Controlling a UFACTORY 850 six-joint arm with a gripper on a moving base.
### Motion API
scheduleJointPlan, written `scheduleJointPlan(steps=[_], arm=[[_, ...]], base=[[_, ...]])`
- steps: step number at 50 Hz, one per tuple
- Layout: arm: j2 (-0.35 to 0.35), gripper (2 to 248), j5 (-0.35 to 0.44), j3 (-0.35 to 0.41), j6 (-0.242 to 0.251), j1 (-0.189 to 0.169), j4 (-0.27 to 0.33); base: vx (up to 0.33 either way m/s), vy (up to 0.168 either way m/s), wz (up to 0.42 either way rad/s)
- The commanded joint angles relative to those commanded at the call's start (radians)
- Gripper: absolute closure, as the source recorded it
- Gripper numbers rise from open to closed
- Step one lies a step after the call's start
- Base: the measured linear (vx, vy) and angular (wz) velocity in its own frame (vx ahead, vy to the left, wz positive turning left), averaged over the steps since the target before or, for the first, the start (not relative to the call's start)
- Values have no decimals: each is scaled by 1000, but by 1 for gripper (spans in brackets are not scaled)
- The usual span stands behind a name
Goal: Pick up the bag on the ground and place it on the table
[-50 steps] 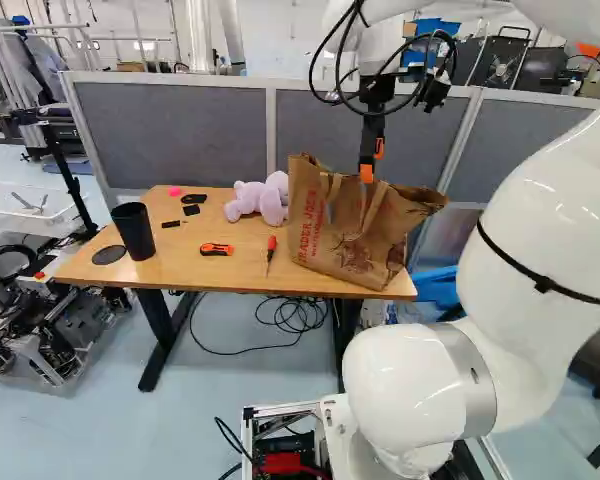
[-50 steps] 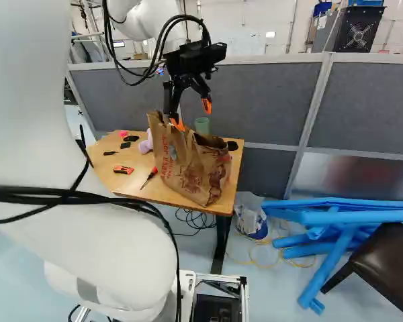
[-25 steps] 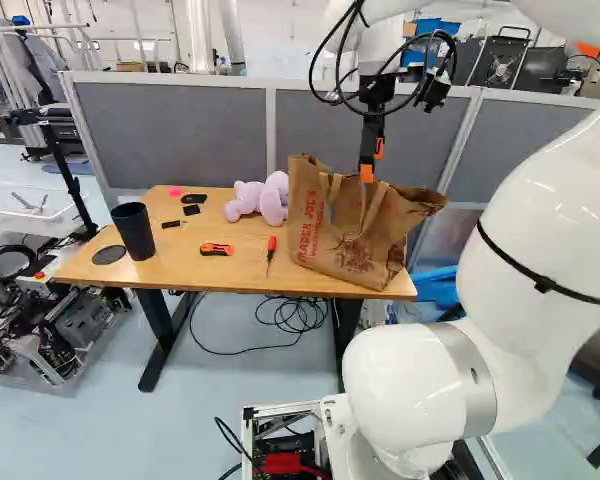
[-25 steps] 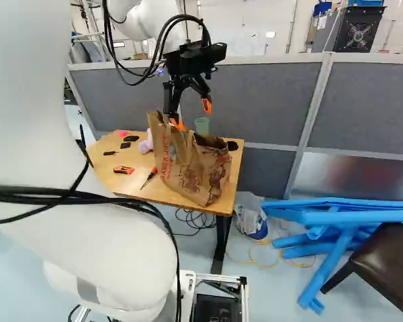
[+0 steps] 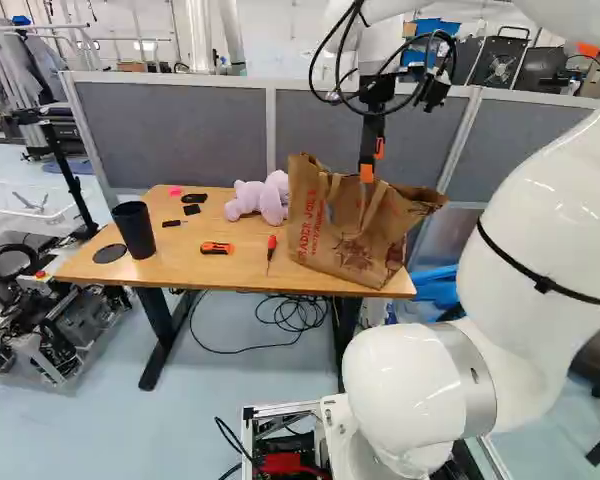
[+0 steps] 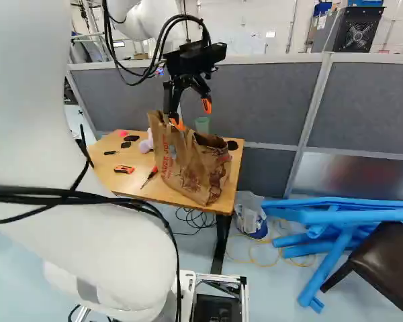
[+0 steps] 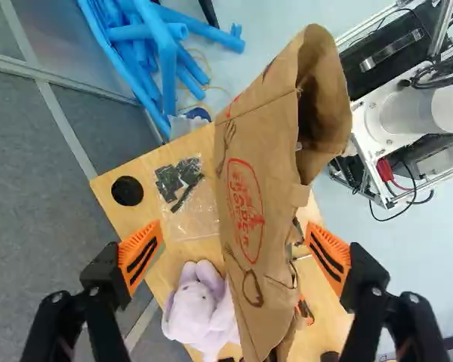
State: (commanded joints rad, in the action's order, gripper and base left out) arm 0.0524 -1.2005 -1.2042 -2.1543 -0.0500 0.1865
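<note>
Bag (image 5: 325, 240), arm (image 5: 420, 385) and base (image 6: 243, 280) keep their places from the earlier frames; I see no shift. My arm rises at the foot of both base views and reaches over the table (image 5: 190, 270). Along the table's near side, the screwdriver (image 5: 271, 245) points its tip toward me, with the knife (image 5: 217, 249) beside it. Bag: standing on the table, at its right end in the left base view, mouth upward and slanted rightward; its long axis lies roughly lengthwise on the table, crosswise to the line between my fingers. Above it hangs my gripper (image 6: 193, 115), fingers wide apart, the bag between them in the wrist view; contact I cannot tell. Farther back: plush (image 5: 260, 199), left of the bag in the left base view; green cup (image 6: 202, 125) behind it; partition (image 5: 170, 135) behind the table.
</note>
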Motion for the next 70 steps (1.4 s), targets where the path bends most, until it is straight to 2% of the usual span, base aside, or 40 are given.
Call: scheduleJointPlan(steps=[70], arm=[[0, 3, 0, 0, 0, 0, 0]], base=[[-87, -3, 3]])
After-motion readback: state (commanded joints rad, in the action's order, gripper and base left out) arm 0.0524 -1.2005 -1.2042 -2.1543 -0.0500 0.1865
